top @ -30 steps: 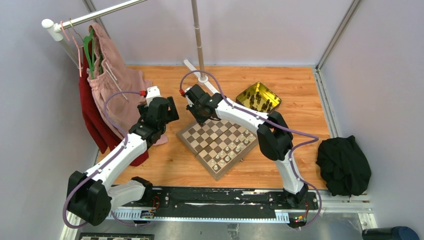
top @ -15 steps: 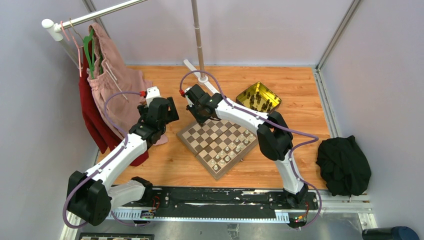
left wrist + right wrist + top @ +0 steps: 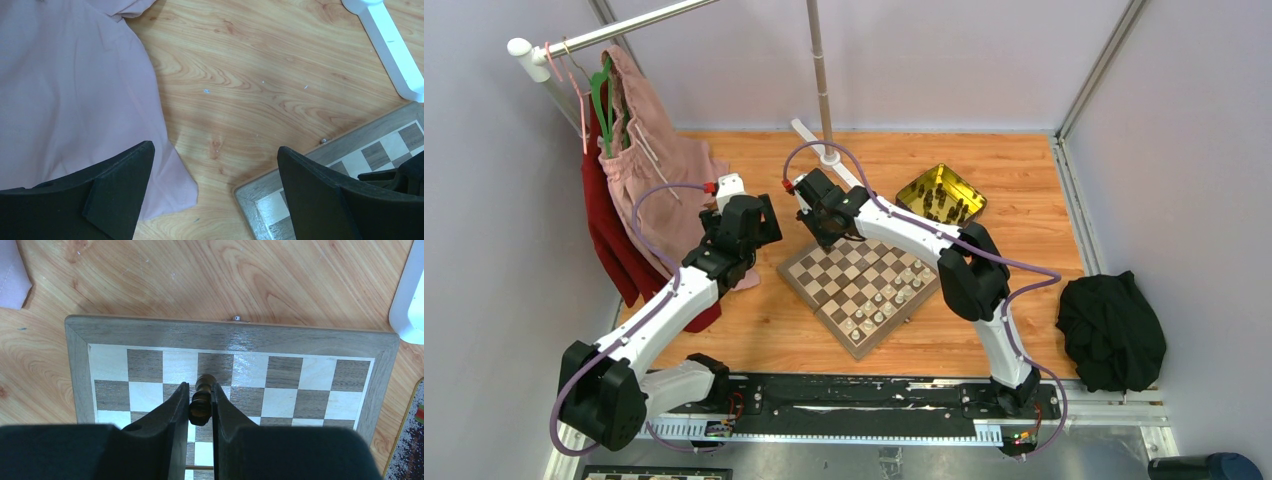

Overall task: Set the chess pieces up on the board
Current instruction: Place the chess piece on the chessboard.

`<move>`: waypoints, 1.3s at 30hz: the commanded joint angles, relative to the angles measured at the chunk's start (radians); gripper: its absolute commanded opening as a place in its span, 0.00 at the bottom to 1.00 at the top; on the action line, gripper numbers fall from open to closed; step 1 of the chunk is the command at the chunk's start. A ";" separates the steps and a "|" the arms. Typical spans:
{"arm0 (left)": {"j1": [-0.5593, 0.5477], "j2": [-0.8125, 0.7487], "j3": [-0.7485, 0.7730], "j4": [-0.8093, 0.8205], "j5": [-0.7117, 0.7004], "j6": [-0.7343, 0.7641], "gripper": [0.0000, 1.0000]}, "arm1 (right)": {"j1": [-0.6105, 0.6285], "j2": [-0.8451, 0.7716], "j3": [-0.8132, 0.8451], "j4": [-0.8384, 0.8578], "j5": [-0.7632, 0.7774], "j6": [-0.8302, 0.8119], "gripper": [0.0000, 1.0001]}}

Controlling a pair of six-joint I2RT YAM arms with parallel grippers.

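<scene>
The board [image 3: 230, 335] under the right hand [image 3: 200, 386] has dark brown and cream checks inside a grey-brown wooden border. The chessman [image 3: 200, 407] between that hand's black fingers [image 3: 170, 415] is dark brown. The surface [image 3: 280, 275] beyond the hand is orange-tan with a wavy wood grain. To the left of the black left hand [image 3: 215, 150] lies a plain dusty-pink cloth [image 3: 65, 90]; to its right is a white bar [image 3: 392, 47]. Off to the right hand's right, the tin [image 3: 907, 189] is yellow-gold.
</scene>
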 commanded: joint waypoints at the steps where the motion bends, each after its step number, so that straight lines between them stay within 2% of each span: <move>1: 0.005 0.006 0.015 -0.015 -0.020 0.004 1.00 | 0.013 0.019 0.030 -0.026 -0.013 -0.015 0.00; 39: 0.005 0.024 0.014 -0.003 -0.018 0.033 1.00 | 0.002 0.038 0.030 -0.029 -0.005 -0.005 0.00</move>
